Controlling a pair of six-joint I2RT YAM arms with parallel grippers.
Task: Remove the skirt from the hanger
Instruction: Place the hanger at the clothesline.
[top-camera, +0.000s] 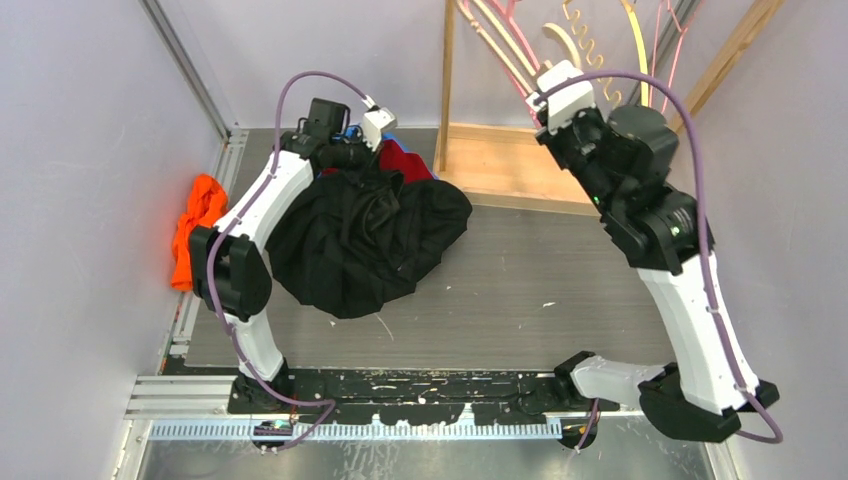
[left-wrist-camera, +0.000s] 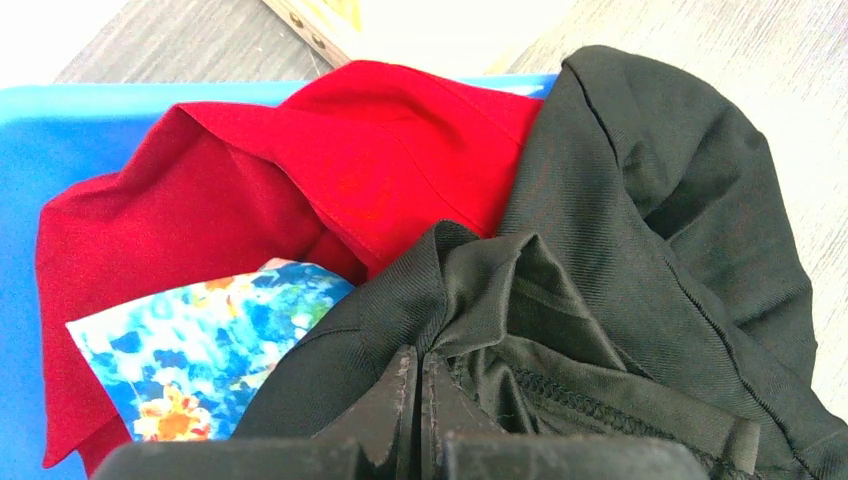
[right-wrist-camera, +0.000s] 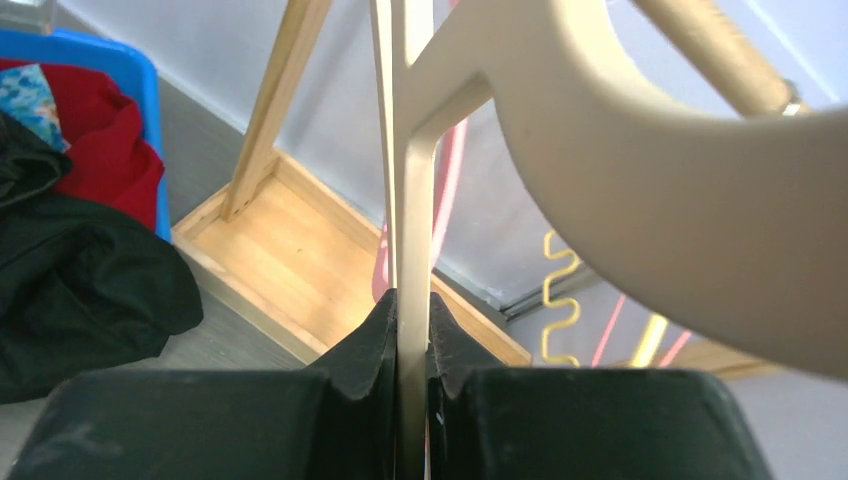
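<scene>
— What do we have around us?
— A blue bin (left-wrist-camera: 60, 130) holding a red garment (left-wrist-camera: 330, 160) and a floral cloth (left-wrist-camera: 190, 350). An orange cloth (top-camera: 195, 235) lies at the left edge of the table (top-camera: 560, 280), and a wooden rack (top-camera: 510, 165) stands at the back.
— And the black skirt (top-camera: 365, 240)?
— We see it heaped on the table, lapping over the bin, with a fold pinched in our left gripper (left-wrist-camera: 421, 375). Our right gripper (right-wrist-camera: 412, 310) is clamped on the cream hanger (right-wrist-camera: 640, 170) by the rack, well apart from the skirt.
</scene>
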